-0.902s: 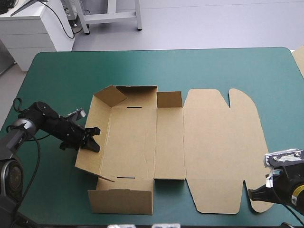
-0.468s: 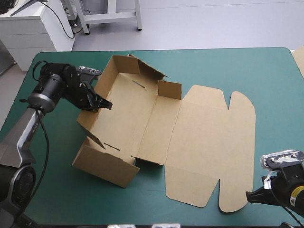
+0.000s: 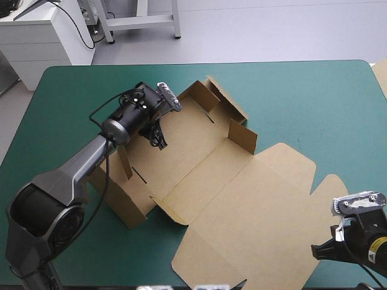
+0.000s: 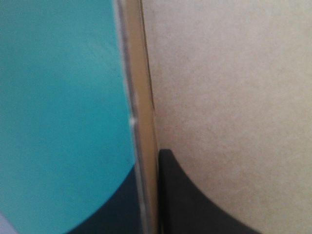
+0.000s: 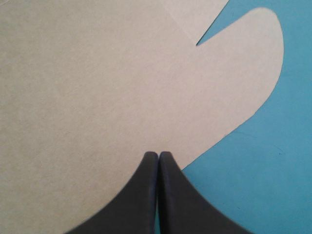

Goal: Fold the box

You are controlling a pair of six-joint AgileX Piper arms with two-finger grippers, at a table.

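Observation:
The brown box (image 3: 205, 169) lies turned at an angle on the teal-green cover (image 3: 290, 96), its tray part at the far left with walls raised and its flat lid reaching toward the near right. My left gripper (image 3: 158, 138) is shut on the tray's left wall. In the left wrist view, the wall's edge (image 4: 146, 97) runs between the gripper's (image 4: 148, 156) black fingers. My right gripper (image 3: 315, 251) is shut near the table's near right corner. In the right wrist view, the lid's rounded tab (image 5: 97, 83) lies just ahead of this gripper (image 5: 157, 155).
A pale strip of board (image 3: 381, 75) shows at the table's right edge. Bare cover lies along the far side and the right. The left arm (image 3: 78, 169) stretches over the table's left part.
The left gripper has swung from the table's left side toward the far middle, dragging the box and turning it clockwise; the lid slid toward the near edge. The right gripper has stayed put.

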